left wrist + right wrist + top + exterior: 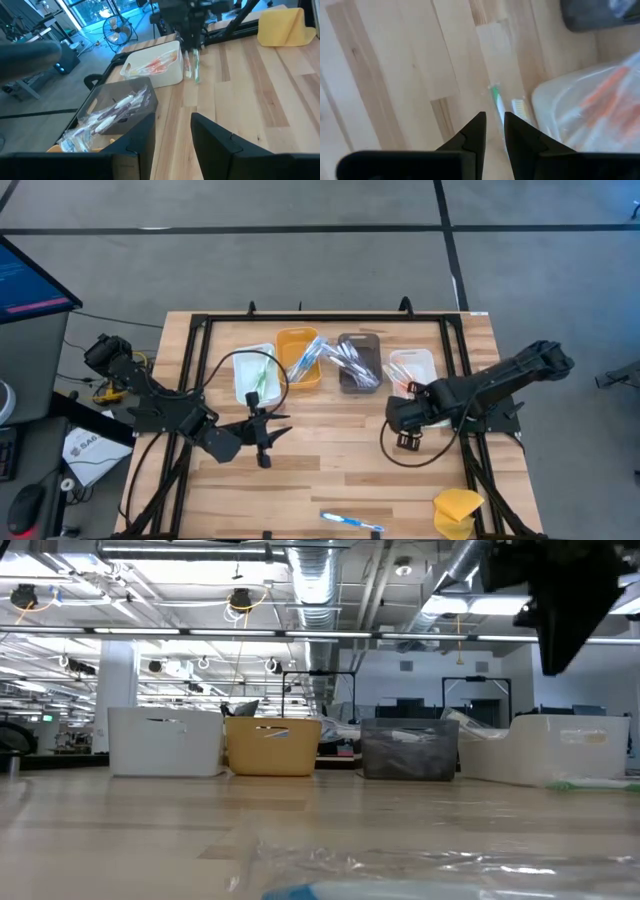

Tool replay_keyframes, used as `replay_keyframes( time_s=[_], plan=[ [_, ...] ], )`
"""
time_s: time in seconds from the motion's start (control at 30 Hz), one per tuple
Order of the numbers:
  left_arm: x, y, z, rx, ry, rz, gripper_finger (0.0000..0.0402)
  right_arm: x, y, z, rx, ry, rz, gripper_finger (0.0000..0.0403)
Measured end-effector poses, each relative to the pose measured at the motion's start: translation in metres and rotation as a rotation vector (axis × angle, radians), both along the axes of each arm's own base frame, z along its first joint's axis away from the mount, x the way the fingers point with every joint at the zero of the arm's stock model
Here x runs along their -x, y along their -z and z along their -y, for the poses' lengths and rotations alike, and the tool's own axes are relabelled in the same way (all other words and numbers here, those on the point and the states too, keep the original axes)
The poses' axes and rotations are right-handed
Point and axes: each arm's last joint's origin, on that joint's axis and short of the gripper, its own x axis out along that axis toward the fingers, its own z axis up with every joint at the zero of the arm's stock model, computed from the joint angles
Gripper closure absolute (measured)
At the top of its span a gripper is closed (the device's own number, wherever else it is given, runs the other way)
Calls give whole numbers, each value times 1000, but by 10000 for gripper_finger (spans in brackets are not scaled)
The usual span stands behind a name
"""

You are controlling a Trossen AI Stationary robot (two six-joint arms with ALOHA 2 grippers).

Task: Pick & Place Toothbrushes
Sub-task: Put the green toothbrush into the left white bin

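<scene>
A green-handled toothbrush (496,97) in a clear wrapper lies flat on the table against the near side of the right white bin (580,105); it also shows as the green toothbrush (196,67) in the left wrist view. My right gripper (495,125) hangs above it, pointing down, its fingers a narrow gap apart with nothing between them. A blue toothbrush (352,522) lies at the table's near edge. My left gripper (172,125) hovers open over the table's middle left, empty.
Four bins stand in a row at the far side: a white bin (255,375), a yellow bin (298,358), a dark grey bin (358,362) and a white bin (412,368), each holding wrapped toothbrushes. A yellow sponge-like lump (458,508) sits at the near right corner.
</scene>
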Motion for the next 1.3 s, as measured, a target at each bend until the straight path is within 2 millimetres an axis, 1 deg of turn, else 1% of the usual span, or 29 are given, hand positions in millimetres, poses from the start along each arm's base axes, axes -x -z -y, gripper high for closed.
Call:
replay_keyframes(
  time_s=[0.07,0.17,0.4,0.67,0.77,0.97,1.3],
  plan=[
    [-1,0,-1,0,-5,-1,284,2,11,0,-1,1,0,340],
    [-2,0,-3,-1,-13,-1,284,3,27,-7,15,-45,-31,340],
    [-4,1,-6,15,7,-12,284,-5,61,-24,73,-173,-159,340],
    [-8,2,-7,95,107,-47,284,-20,90,-19,104,-151,-259,340],
    [-8,2,-7,104,116,-50,284,-22,94,-17,106,-141,-270,340],
    [-7,3,-7,104,116,-52,284,-25,92,-15,99,-140,-241,340],
    [-7,3,-7,101,115,-57,284,-25,93,-15,106,-166,-245,340]
  ],
)
